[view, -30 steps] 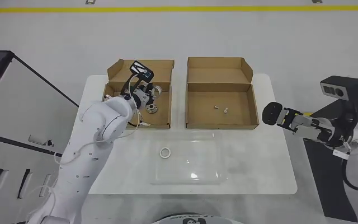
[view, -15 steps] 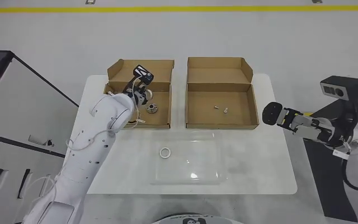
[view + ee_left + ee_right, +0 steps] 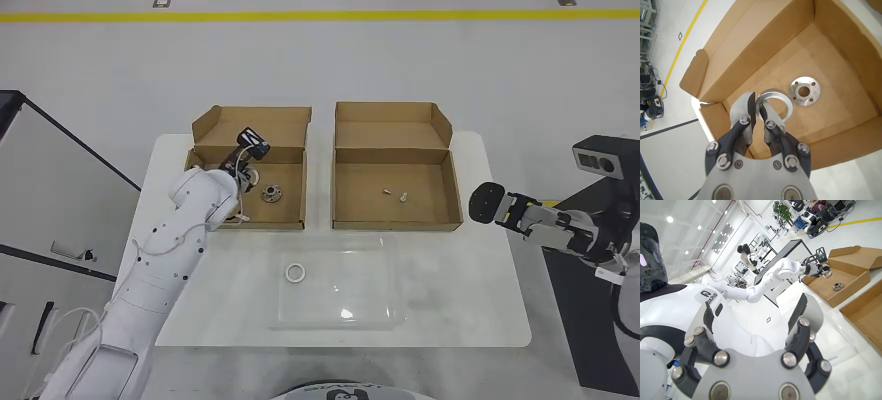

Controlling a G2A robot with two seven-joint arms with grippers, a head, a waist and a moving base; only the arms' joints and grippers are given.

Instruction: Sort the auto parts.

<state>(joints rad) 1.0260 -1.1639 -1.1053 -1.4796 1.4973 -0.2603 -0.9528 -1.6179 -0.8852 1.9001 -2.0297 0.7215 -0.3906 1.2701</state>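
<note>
Two brown cardboard boxes with open flaps sit side by side at the back of the smooth white worktop (image 3: 480, 280). Over the left box (image 3: 290, 175), the left arm's (image 3: 190, 215) jaws are clamped on the rim of a plain machined metal ring (image 3: 788, 106), one black-padded finger outside the band and one inside it. The ring hangs clear of the box floor, near a flat round metal flange (image 3: 804, 91) with a raised centre bore and four small holes, which lies on the cardboard. In the right box (image 3: 360, 200), two tiny pale metal fasteners (image 3: 393, 193) lie close together on the floor. Nearer the robot, a clear, glossy plastic tray (image 3: 380, 300) with rounded corners holds a small white ring (image 3: 296, 272) at its left end. The right arm (image 3: 555, 225) hangs off the worktop's right edge, its ribbed jaws spread wide apart and holding nothing.
</note>
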